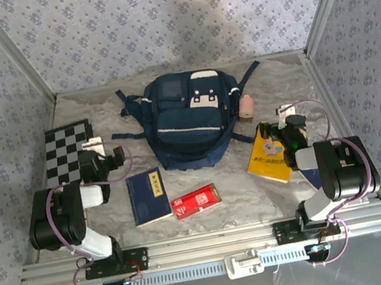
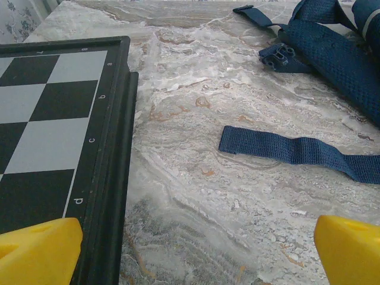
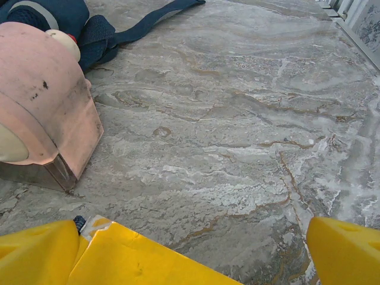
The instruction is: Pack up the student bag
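Marble table point(image 1: 291, 84) bears the bag point(image 1: 190, 117) at 12 o'clock, chessboard point(image 1: 66, 151) at 9, blue book point(image 1: 148, 196) at 7, yellow book point(image 1: 273, 159) at 4, with left gripper point(image 2: 196, 252) and right gripper point(image 3: 193, 255) spread, empty: packing looks unstarted, and first needs the bag opened.

I found the large navy blue fabric backpack point(image 1: 190, 117) lying flat at the table's far centre, front pockets upward, zipped shut, dark straps splayed outward.
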